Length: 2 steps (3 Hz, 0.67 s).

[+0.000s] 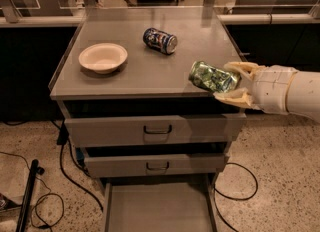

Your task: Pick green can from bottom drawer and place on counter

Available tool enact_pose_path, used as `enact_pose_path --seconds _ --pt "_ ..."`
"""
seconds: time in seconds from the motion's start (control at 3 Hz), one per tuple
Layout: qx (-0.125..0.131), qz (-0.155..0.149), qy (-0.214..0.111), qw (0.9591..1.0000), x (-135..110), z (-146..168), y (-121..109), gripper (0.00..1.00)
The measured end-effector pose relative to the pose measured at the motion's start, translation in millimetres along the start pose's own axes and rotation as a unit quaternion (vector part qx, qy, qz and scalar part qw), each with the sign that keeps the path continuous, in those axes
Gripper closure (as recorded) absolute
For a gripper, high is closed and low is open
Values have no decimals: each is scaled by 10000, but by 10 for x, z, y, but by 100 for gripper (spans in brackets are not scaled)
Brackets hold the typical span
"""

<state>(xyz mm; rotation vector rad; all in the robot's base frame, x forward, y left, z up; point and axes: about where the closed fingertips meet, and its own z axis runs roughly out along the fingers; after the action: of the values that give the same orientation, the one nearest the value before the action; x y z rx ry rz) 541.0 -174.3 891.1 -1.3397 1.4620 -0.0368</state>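
Grey counter (150, 78) tops drawer cabinet; speckled floor (280, 151) and cables (67, 173) below it. Bottom drawer (157, 208) pulled out beneath counter. Bowl (103, 57) on counter's left, blue-and-white can (160, 40) toward its back. Gripper (222, 81) at counter's front right corner, fingers clamped on green can (212, 77), which lies tilted on its side.

1 green can (214, 77), 1 blue-and-white can (160, 40), 1 bowl (102, 57), 3 drawers (155, 128), 1 gripper (223, 81) holding the green can at the counter's (150, 78) right front edge
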Motion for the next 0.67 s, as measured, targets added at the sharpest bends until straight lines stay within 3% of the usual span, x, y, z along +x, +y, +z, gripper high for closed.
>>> enact_pose_path --seconds 0.67 --pt "-113 47 -89 9999 -155 247 14 100"
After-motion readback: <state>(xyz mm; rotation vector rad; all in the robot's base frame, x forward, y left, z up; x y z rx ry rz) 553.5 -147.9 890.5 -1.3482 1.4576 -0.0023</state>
